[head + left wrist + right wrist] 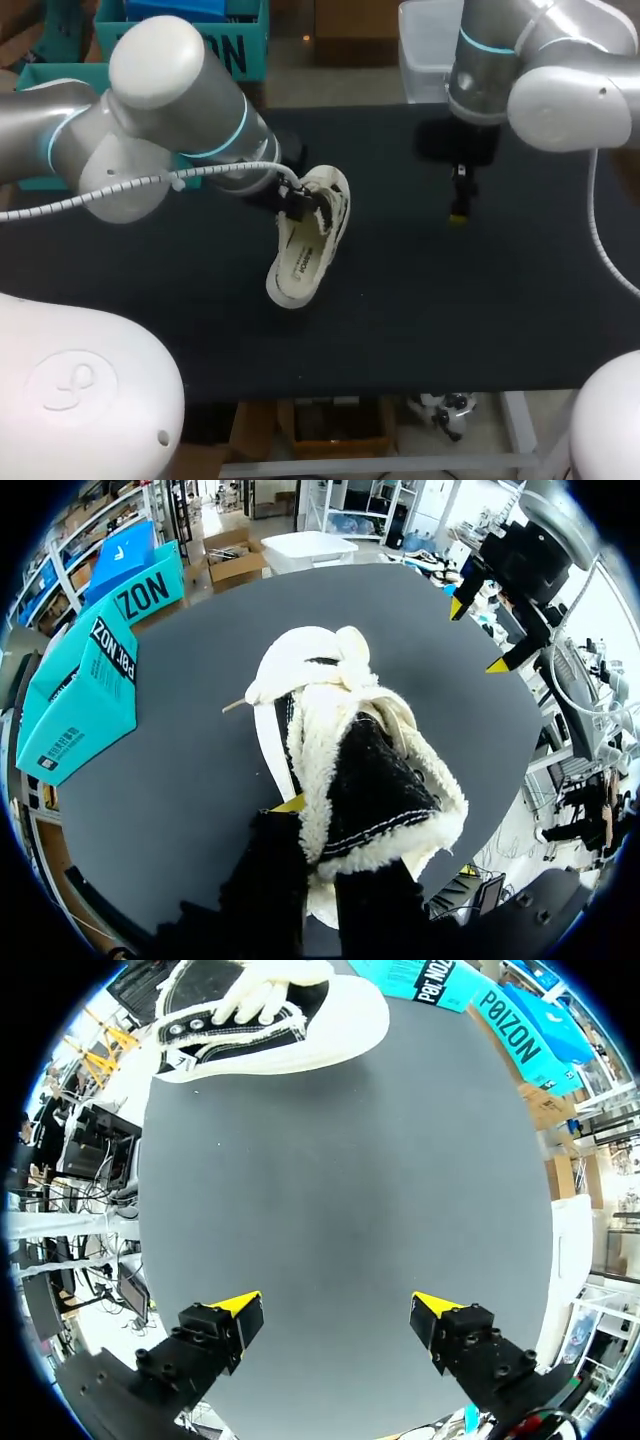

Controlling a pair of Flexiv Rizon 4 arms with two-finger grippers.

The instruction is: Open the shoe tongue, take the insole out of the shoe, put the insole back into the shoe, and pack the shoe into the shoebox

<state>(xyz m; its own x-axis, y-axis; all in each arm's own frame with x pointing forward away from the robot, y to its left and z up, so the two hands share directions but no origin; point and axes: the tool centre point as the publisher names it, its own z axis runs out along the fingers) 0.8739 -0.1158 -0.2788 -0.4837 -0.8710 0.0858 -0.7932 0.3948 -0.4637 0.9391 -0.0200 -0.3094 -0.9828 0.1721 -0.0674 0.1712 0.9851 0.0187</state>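
A cream and black shoe (308, 245) with fleece lining is held up above the black table (430, 320). My left gripper (300, 205) is at its opening. In the left wrist view the gripper (335, 852) is shut on the fleece-edged black tongue (375, 780), holding the shoe (300, 670) up by it. My right gripper (459, 205) hangs open over bare table to the shoe's right, apart from it. Its yellow-tipped fingers (238, 1307) stand wide with nothing between them (335, 1310), and the shoe (270, 1010) is ahead. The teal shoebox (85, 680) sits at the table's back left.
A second teal box piece (150, 580) stands beside the shoebox. A white bin (425, 50) is at the back right corner. Bare black table surface stretches in front of the shoe and under my right gripper.
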